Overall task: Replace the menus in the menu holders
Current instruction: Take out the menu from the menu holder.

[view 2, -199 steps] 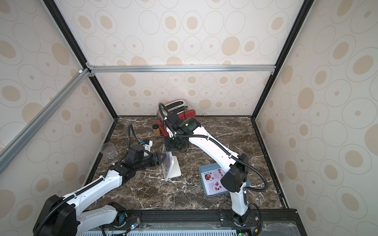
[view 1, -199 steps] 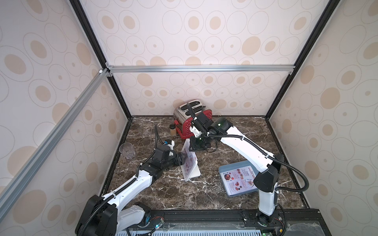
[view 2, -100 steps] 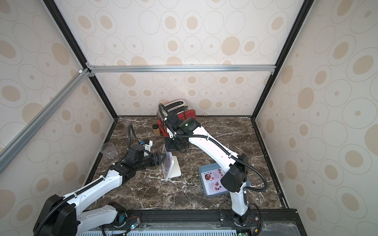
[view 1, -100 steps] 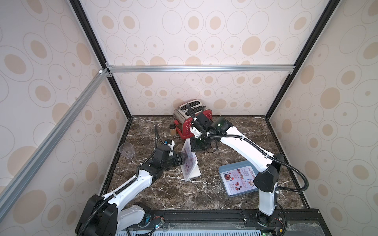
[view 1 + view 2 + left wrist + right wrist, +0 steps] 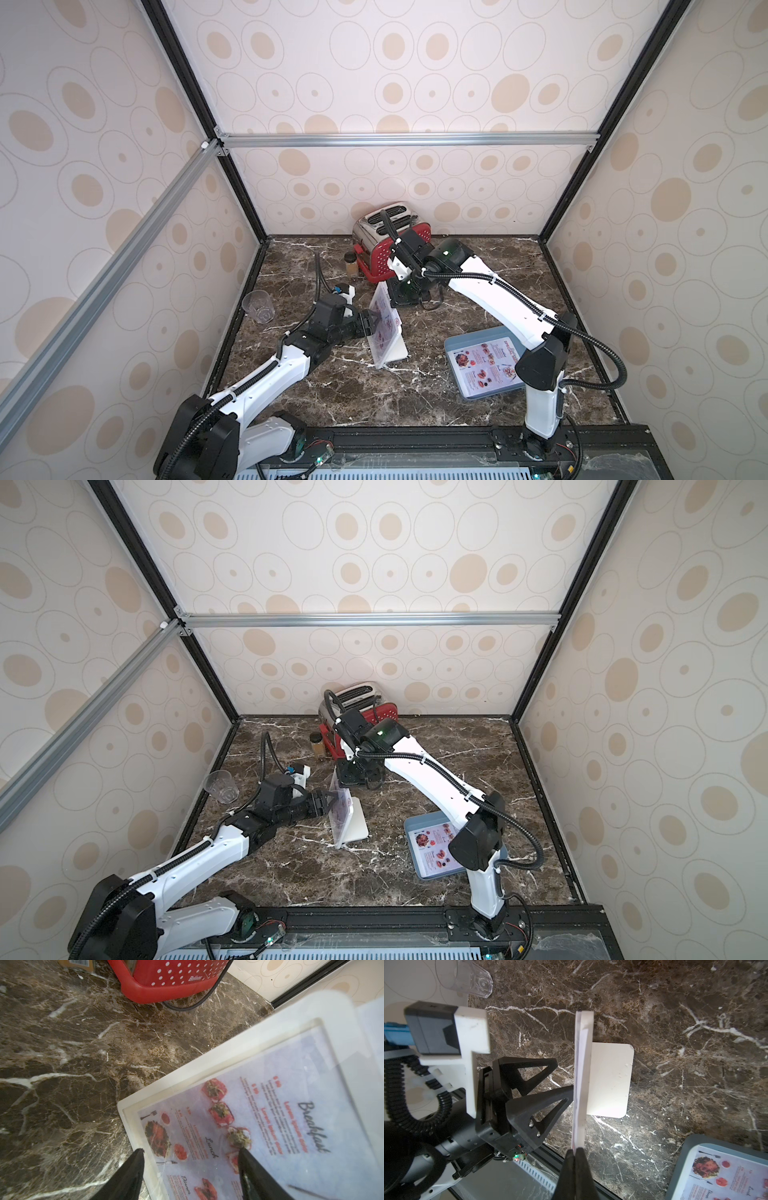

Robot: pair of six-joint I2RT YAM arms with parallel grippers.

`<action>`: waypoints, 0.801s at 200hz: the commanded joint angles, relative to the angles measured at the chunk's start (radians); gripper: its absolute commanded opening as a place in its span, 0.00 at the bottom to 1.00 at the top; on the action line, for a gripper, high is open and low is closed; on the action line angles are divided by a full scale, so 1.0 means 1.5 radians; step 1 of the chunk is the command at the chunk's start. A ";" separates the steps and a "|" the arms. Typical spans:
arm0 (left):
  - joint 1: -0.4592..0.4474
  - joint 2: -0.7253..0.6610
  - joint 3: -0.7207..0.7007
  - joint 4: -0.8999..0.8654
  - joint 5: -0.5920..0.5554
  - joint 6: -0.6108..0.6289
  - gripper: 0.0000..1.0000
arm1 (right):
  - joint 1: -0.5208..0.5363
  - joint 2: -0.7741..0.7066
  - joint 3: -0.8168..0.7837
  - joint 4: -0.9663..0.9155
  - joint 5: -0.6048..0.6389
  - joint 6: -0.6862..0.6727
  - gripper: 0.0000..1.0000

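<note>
Two menus show in a top view: the standing menu [image 5: 385,325] sits in the menu holder [image 5: 395,353] at mid counter [image 5: 478,307], the spare menu [image 5: 486,365] lies in the tray [image 5: 451,347] near right. Left wrist: the left hand [image 5: 191,1152], jaws apart, faces the holder's front. Right wrist: the right hand [image 5: 576,1151] is pinched shut on the standing menu's edge. Extraction seems in hand; next calls for a straight pull along the slot

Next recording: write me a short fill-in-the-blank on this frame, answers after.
The right gripper is ___ on the upper edge of the menu in the menu holder. The left gripper, at the holder's face, is ___. The second menu lies in a blue-grey ___. At the back wall stands a red ___.
Missing: shut; open; tray; toaster.
</note>
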 commanded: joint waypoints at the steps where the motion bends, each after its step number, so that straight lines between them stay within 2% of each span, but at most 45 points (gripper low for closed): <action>1: -0.008 -0.005 0.036 -0.005 -0.001 0.011 0.70 | -0.010 -0.003 0.003 -0.026 0.006 -0.013 0.00; 29: -0.008 -0.035 0.054 -0.045 -0.035 0.035 0.72 | -0.014 -0.029 0.010 -0.025 0.017 -0.047 0.00; 78: -0.008 -0.097 0.151 -0.173 -0.107 0.163 0.74 | -0.013 -0.118 0.019 0.007 0.028 -0.115 0.00; 101: -0.008 -0.106 0.196 -0.212 -0.140 0.197 0.75 | -0.013 -0.160 0.009 0.031 0.021 -0.128 0.00; 160: -0.008 -0.114 0.313 -0.256 -0.163 0.290 0.75 | -0.010 -0.222 0.029 0.041 0.003 -0.189 0.00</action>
